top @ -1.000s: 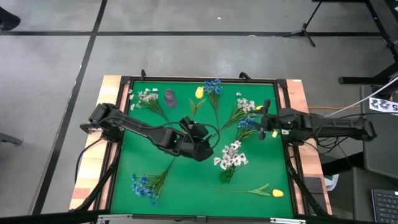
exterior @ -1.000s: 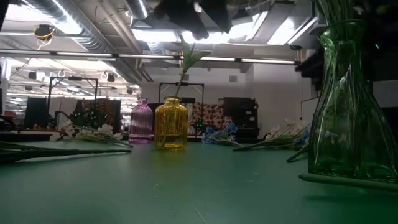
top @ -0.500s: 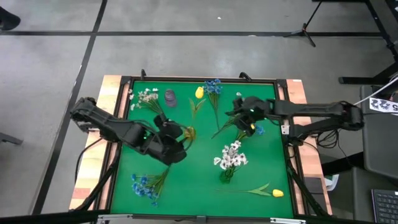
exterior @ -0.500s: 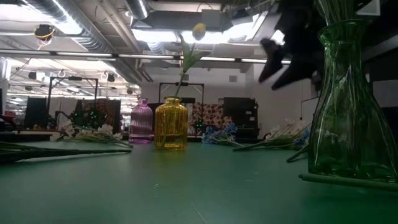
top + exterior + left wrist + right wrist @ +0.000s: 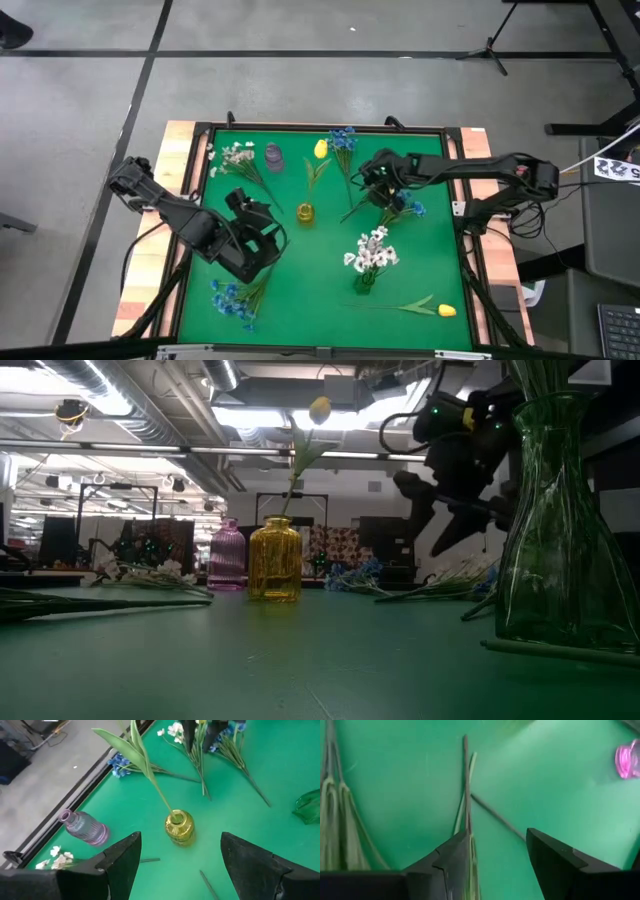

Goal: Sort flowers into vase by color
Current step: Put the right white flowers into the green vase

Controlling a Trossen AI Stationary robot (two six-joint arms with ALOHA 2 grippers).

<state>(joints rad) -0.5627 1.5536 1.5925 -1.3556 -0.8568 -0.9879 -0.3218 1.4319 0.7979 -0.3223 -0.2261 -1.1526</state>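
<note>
A yellow tulip (image 5: 320, 149) stands with its stem in the yellow vase (image 5: 305, 212) at mid-table. My left gripper (image 5: 267, 223) hovers open to the left of that vase, facing it, empty. My right gripper (image 5: 379, 180) hangs open, tipped down, over the stems of the white and blue sprigs (image 5: 398, 195) lying at the right; in the right wrist view thin stems (image 5: 466, 795) run up to one finger. A green vase (image 5: 365, 281) holds white flowers (image 5: 372, 250). A purple vase (image 5: 273, 155) stands at the back.
Loose flowers lie flat around the mat: white ones (image 5: 237, 153) at the back left, blue ones (image 5: 342, 138) at the back, blue ones (image 5: 230, 298) at the near left, a yellow tulip (image 5: 440, 308) at the near right. A raised black frame (image 5: 320, 127) rims the table.
My left gripper has drawn back from above the yellow vase toward the table's left and near edge, rising; the tulip stays standing in the vase. My right gripper has swung in from the right edge toward the middle, sunk and tipped down over the sprigs.
</note>
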